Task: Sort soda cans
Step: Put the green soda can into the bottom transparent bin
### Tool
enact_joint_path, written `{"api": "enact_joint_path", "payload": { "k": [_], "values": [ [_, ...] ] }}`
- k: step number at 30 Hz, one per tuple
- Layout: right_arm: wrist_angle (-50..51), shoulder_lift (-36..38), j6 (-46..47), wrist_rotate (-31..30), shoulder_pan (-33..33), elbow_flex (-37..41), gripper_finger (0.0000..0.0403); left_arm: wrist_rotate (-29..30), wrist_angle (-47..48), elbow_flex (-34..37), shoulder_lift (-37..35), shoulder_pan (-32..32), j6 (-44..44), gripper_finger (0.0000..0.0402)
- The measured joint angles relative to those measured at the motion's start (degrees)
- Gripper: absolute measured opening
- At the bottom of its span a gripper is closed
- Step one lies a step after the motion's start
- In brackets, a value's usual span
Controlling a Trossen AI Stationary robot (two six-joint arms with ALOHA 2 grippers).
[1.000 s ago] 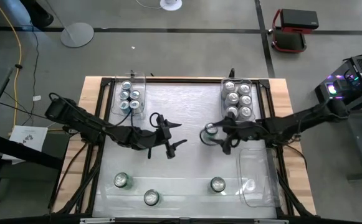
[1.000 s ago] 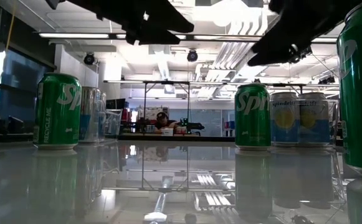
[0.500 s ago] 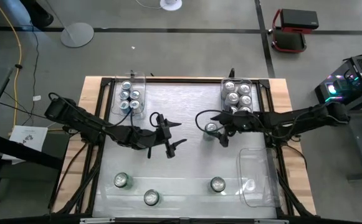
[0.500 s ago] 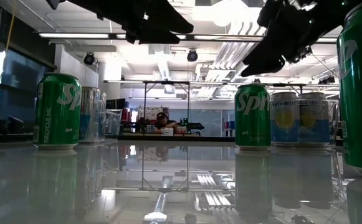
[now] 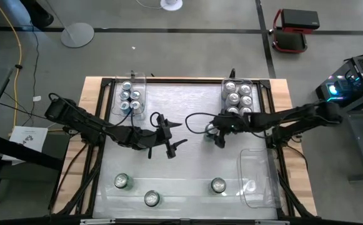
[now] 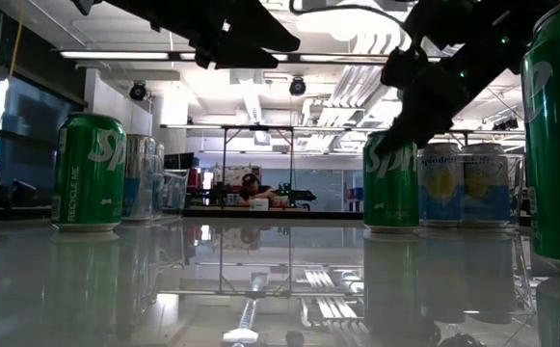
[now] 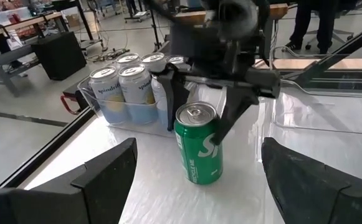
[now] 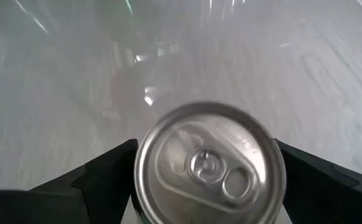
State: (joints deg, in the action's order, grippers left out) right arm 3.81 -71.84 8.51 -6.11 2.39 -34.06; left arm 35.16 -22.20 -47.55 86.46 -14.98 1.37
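A green soda can [image 7: 197,144] stands upright on its base on the table, right of the middle [image 5: 211,129]. My right gripper [image 5: 214,132] is open and slants down over it. Its fingers stand on either side of the can's silver top [image 8: 210,165], with a gap on each side. My left gripper [image 5: 180,134] hovers open near the table's middle, pointing toward the can, with nothing between its fingers.
A clear bin of cans [image 5: 131,97] stands at the far left and another [image 5: 238,99] at the far right. A clear bin [image 5: 259,178] lies at the near right. Three loose cans [image 5: 122,181] [image 5: 151,198] [image 5: 217,185] stand along the near edge.
My right gripper has moved down and toward the table's left, tipping further downward, until its open fingers flank the green can's top. The can has stayed where it was.
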Motion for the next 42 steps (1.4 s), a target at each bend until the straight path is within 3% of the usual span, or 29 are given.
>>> {"api": "enact_joint_path", "payload": {
  "k": [13,22,27,30,37,42],
  "values": [
    [1.3,0.2,0.9,-2.0,-0.7,-2.4,0.0291,0.0,0.1,0.0,0.0,0.0,0.0,0.0319],
    [28.2,6.1,5.1,-6.2,-13.0,-21.3,0.0291,0.0,0.5,0.0,0.0,-0.1,0.3,0.0319],
    [42.7,6.3,17.1,-8.2,-25.0,-29.1,0.0291,0.0,1.8,0.0,0.0,-0.3,2.0,0.0319],
    [47.8,6.3,28.8,-10.5,-32.9,-31.8,0.0291,0.0,1.9,0.0,0.0,-0.9,2.0,0.0319],
    [57.1,6.1,56.5,-17.2,-50.9,-32.4,0.0291,0.0,1.2,0.0,0.0,-1.7,1.5,0.0319],
    [68.1,3.3,71.6,-22.9,-59.1,-32.2,0.0291,0.0,0.9,0.0,0.0,-1.7,1.5,0.0319]
  ]
}}
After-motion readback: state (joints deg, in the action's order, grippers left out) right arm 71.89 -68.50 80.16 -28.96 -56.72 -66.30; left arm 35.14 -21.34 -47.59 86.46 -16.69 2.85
